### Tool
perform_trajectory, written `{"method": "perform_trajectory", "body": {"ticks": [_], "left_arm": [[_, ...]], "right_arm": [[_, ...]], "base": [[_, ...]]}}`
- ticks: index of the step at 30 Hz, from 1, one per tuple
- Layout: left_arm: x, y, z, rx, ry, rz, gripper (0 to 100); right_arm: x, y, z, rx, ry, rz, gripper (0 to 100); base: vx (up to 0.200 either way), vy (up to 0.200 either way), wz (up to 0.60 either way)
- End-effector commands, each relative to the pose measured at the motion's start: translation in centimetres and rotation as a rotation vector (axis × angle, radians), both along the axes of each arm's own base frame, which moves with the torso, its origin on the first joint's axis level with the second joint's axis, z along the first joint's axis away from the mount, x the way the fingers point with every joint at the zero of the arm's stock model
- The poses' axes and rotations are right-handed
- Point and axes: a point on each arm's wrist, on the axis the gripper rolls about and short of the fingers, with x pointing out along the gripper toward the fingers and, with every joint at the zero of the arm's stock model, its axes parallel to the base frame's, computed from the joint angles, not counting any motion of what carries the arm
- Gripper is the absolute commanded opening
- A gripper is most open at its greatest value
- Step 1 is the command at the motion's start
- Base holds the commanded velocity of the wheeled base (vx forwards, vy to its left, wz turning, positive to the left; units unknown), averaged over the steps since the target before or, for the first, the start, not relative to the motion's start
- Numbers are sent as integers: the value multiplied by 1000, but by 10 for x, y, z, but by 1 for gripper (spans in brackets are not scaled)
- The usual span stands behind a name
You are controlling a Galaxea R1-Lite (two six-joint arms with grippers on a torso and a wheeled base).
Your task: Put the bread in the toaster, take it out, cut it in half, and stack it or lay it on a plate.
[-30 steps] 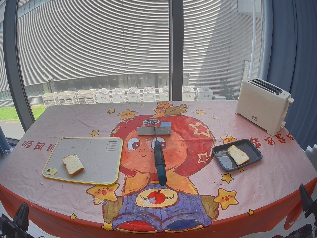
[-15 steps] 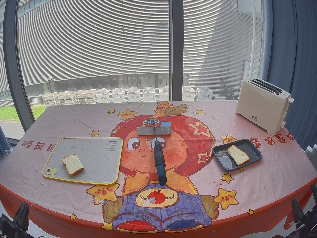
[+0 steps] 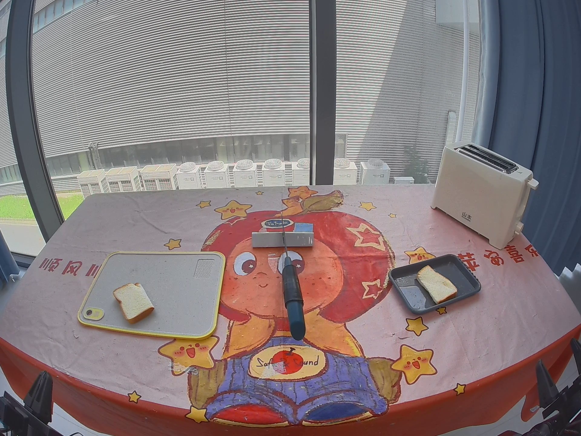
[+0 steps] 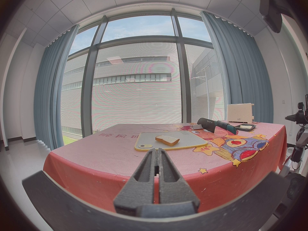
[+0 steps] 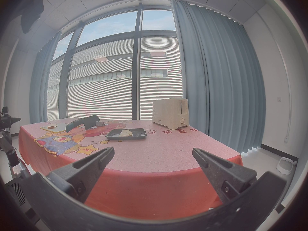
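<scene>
The task looks almost done: one bread half (image 3: 436,283) lies on the dark plate (image 3: 466,278) at the right of the head view, while the other bread half (image 3: 133,301) sits on the cutting board (image 3: 175,274) at lower left, probably awaiting transfer. The knife (image 3: 293,301) rests at centre. The left claw (image 4: 157,154) is closed and empty, the right claw (image 5: 152,150) is spread wide, and both are short of the bench (image 3: 363,346).

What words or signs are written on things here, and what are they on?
Tablecloth, near edge: letters beside a small apple drawing; the middle is covered, so no whole word reads.
Tablecloth, left and right sides: red Chinese characters; those at left begin 顺风.
Toaster: small dark mark on its front, too small.
Knife stand: oval label, print too small.
No numbers seen.
</scene>
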Motion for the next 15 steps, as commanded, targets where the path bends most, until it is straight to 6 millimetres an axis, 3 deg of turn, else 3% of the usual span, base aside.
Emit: {"method": "perform_trajectory", "body": {"ticks": [1, 15], "left_arm": [[0, 0, -5, 1, 2, 0, 0], [0, 0, -5, 0, 0, 0, 0]], "right_arm": [[0, 0, -1, 1, 4, 1, 100], [2, -5, -7, -22, 16, -212, 100]], "base": [[0, 0, 0], [0, 0, 0]]}}
